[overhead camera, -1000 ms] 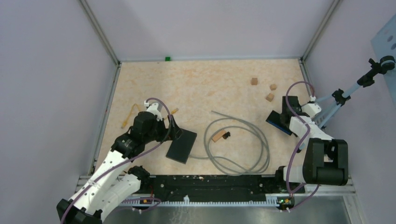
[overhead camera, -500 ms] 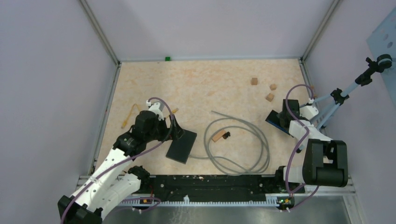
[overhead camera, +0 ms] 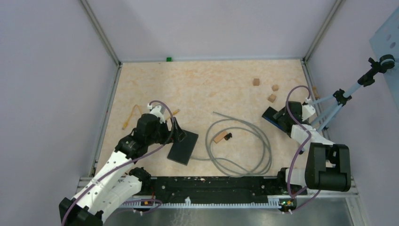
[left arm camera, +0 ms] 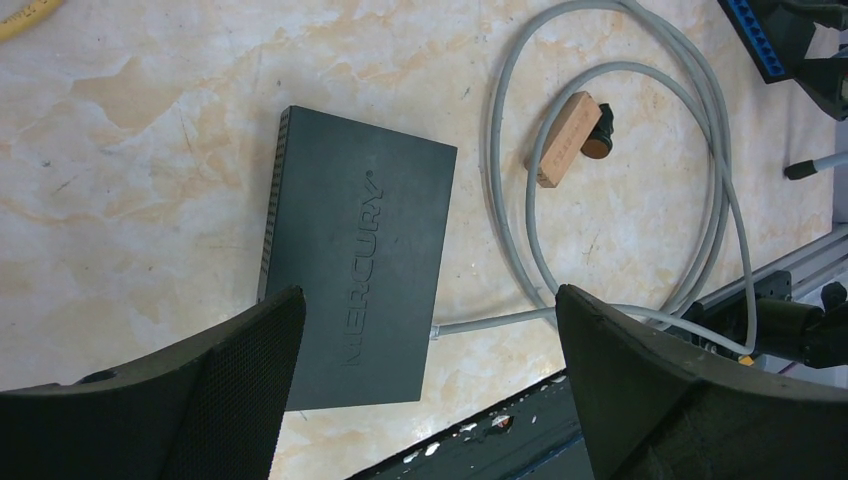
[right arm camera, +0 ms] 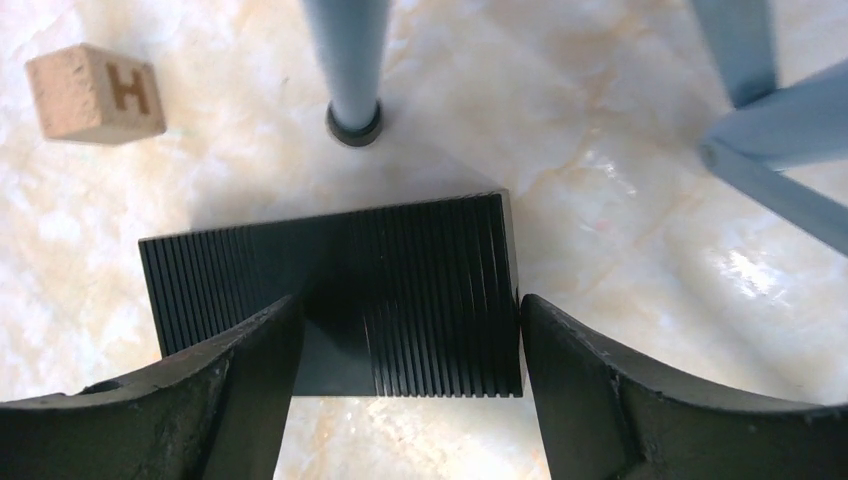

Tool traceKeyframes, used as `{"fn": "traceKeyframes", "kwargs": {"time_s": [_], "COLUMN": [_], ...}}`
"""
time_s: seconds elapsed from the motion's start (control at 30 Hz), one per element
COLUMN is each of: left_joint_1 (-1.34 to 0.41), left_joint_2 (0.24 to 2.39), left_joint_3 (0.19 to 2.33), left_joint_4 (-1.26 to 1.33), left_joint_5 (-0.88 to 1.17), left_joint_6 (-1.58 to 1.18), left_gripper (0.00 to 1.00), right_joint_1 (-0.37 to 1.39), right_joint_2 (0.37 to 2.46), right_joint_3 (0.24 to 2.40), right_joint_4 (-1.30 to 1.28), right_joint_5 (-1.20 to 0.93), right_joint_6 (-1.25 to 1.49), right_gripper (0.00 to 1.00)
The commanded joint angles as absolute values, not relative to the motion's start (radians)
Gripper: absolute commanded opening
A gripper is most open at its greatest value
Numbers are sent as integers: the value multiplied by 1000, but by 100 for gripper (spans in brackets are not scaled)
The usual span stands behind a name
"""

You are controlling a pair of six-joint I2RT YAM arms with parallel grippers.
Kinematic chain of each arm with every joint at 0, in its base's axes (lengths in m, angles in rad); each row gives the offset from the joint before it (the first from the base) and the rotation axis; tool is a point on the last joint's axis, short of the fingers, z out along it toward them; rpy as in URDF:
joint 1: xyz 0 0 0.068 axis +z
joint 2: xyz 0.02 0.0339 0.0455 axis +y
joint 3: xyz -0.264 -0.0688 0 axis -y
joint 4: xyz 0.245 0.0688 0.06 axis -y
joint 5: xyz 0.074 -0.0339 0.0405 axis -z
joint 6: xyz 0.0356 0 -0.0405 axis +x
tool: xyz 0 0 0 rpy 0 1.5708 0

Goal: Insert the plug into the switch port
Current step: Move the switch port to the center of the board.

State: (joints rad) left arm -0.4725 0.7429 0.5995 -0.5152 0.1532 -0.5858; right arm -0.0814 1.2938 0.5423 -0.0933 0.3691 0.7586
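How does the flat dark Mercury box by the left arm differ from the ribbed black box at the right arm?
The flat dark Mercury-branded box has a smooth lettered top; the ribbed black box shows fine ridges. The Mercury box has a grey cable ending at its edge; the ribbed one shows none. The left gripper hangs above its box; the right gripper straddles its own. Both are dark and rectangular.

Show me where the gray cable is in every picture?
Top external: the cable lies coiled mid-table, right of the black switch.
Left wrist: the cable loops across the upper right, right of the switch.
Right wrist: not in it.
Shared landmark: the wooden block inside the loop.
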Motion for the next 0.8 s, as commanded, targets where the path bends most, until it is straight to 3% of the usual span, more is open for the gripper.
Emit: {"fn": "traceKeyframes", "kwargs": {"time_s": [0.0,0.77], "left_joint_1": [-469,-469], "left_joint_2": [721,661], "left_joint_3": [595,597], "left_joint_4": [-465,-508], "left_joint_5": [161,115], "left_joint_6": [-597,-579], "left_gripper": [99,99], "right_joint_1": [-75,217], "right_joint_2": [1300,1457], "right_joint_3": [548,727], "right_joint_4": [-8,-12], "right_joint_5": [240,306], "right_joint_6": [694,556], "right_gripper": [77,77]}}
